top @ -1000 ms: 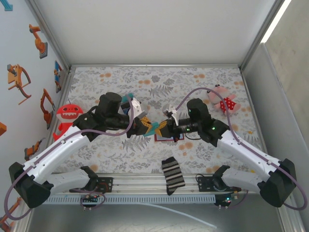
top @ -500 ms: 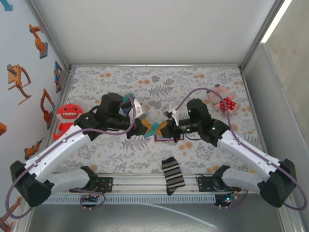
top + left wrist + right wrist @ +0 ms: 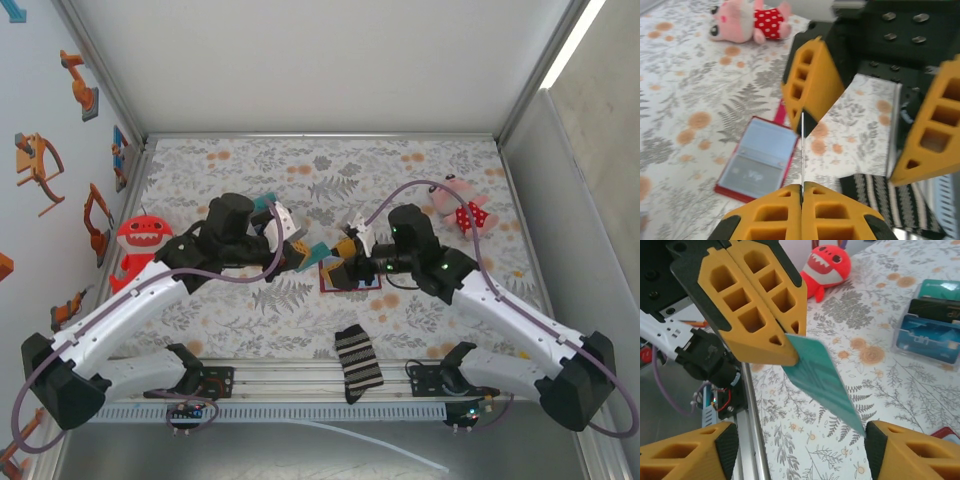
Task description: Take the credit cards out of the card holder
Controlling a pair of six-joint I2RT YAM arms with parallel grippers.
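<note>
- Fingers of my left arm [image 3: 755, 305] are clamped shut on the top edge of a teal card [image 3: 822, 380], holding it in the air above the desk [image 3: 900, 390]. Pinching only the edge leaves the flat face free.
- My right fingers [image 3: 685, 455] stand spread on either side of that card's lower end and grip nothing. I judge the left arm alone carries it.
- Below the two arms the card holder [image 3: 757, 162] lies open on the desk, pockets up. A pale card seems to sit in one pocket, so I think more is left to pull.
- Farther off sits a small box striped teal, black and blue [image 3: 935, 315], perhaps where cards are gathered.
- Farthest out, a red shark toy [image 3: 832, 265] and a pink plush toy [image 3: 750, 25] lie well apart from the work.
</note>
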